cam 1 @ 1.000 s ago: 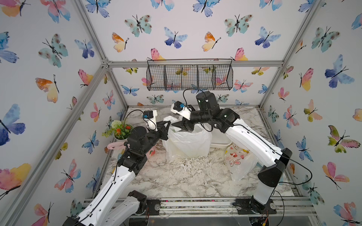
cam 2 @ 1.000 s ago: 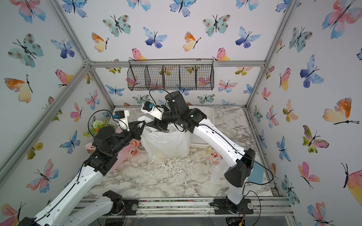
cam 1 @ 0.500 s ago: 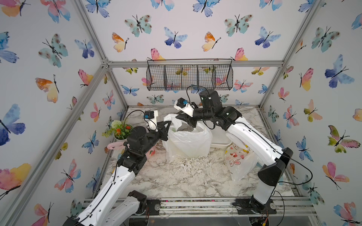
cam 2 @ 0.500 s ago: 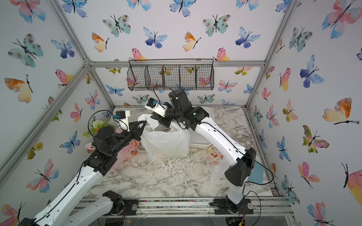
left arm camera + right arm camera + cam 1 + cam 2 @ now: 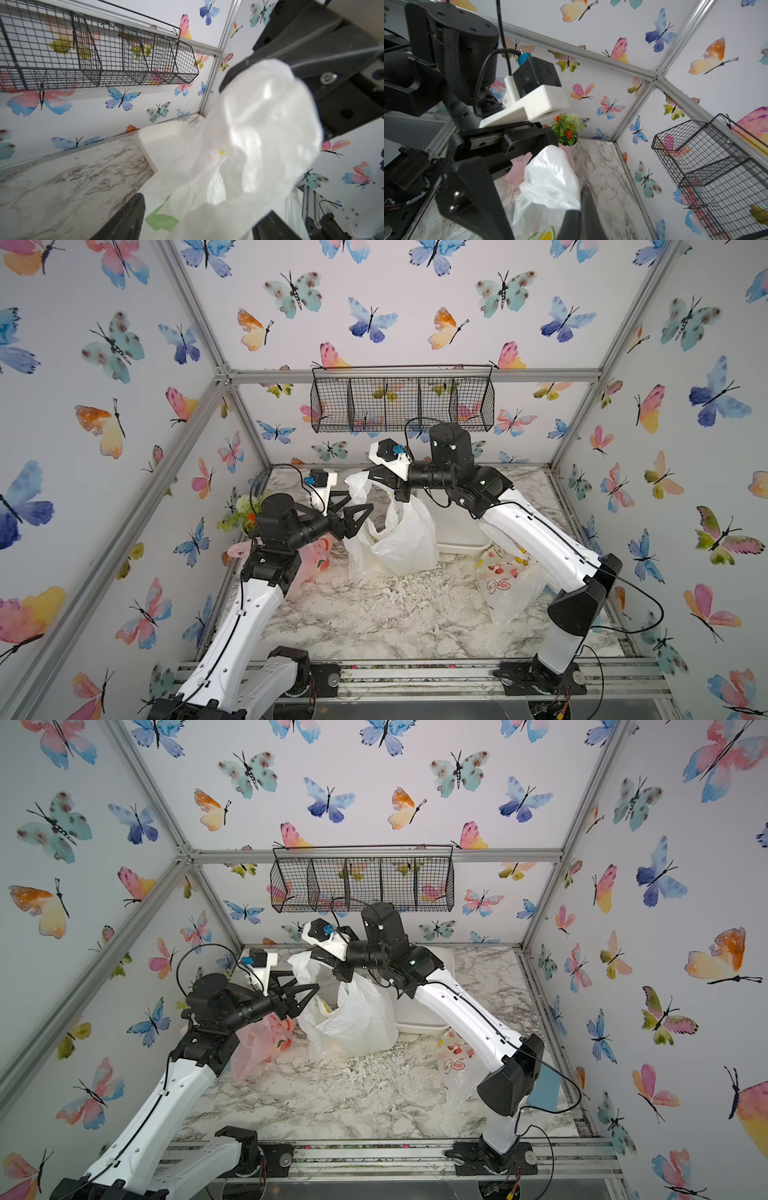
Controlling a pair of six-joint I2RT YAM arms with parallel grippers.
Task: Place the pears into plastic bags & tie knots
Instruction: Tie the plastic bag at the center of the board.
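Tray (image 5: 166, 143) looks empty, so I judge bagging done. Middle of the worktop (image 5: 374, 614), my right fingers (image 5: 376, 480) pinch the lemon bag (image 5: 399, 539) by its handle; left fingers (image 5: 357, 516) released. Knot not yet tied.

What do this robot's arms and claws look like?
The left arm and right arm have white shells, black joints and thin black cables alongside. The left gripper and right gripper each have two black triangular fingers. Behind them sits a black camera on a white mount with a blue plug.

Marble table (image 5: 374, 626) carries 3 plastic bags (image 5: 399, 539), white tray (image 5: 461, 537), flower pot (image 5: 243, 516).
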